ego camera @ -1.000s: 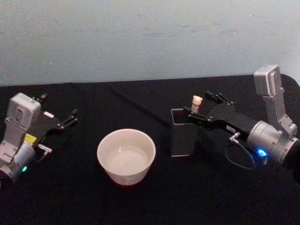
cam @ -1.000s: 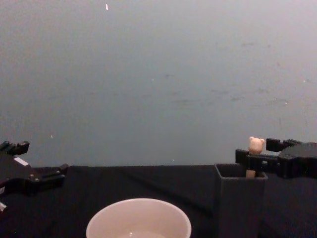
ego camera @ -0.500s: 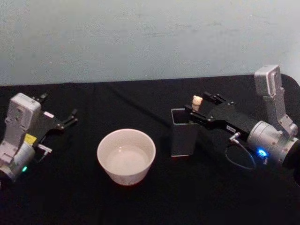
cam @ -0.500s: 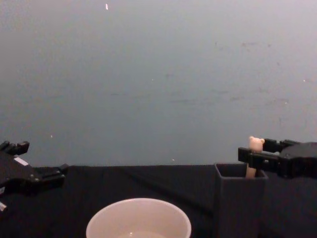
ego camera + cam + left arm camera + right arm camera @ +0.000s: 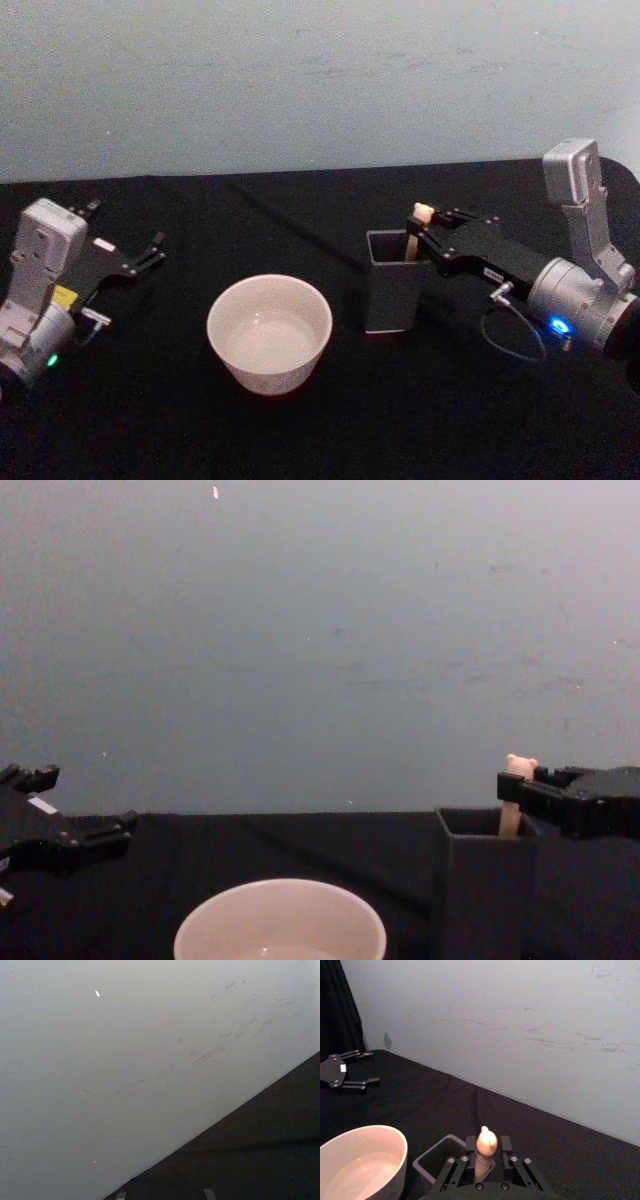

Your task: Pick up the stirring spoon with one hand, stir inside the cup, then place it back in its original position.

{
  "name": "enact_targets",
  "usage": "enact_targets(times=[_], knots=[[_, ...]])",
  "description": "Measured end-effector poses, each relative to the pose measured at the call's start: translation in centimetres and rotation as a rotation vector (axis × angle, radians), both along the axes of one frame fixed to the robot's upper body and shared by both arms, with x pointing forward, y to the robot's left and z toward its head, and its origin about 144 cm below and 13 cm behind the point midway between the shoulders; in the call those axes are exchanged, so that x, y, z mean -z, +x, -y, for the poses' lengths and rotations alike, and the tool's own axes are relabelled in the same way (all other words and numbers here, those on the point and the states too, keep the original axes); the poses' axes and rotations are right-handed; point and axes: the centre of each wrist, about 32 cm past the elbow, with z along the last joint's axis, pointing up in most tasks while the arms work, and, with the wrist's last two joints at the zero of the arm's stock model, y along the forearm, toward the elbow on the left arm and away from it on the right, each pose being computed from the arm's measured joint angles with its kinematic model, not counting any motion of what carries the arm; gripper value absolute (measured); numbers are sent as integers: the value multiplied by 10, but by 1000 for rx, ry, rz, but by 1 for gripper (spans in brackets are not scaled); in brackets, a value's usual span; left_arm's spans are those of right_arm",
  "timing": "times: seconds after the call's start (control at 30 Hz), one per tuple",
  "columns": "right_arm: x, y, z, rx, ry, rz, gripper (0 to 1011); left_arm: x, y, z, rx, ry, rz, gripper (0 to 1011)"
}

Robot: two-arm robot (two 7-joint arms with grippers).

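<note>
Bracketing the stirring spoon [image 5: 420, 212] in the holder [image 5: 392, 295], our right gripper [image 5: 428, 232] may have clamped; we cannot tell. Light, stiff, slick, we judge: pinch its handle below the bear head. Our left gripper [image 5: 126, 224] gapes far left of the holder.

The head camera looks down across the black counter [image 5: 300, 430]. The chest camera sits low, near the cup's [image 5: 280, 920] rim, facing the wall [image 5: 300, 630]. Both share cup and holder [image 5: 392, 290]. The right wrist camera sits close above the holder, facing cup and wall; the left wrist camera, tilted, faces the wall.
</note>
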Motion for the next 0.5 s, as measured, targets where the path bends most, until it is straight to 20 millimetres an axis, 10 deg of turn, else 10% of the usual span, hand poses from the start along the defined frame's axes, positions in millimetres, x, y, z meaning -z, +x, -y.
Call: enact_targets(times=[0.5], knots=[[0,0,0,0,0,0,214,0,0,0,0,0,0,1001]])
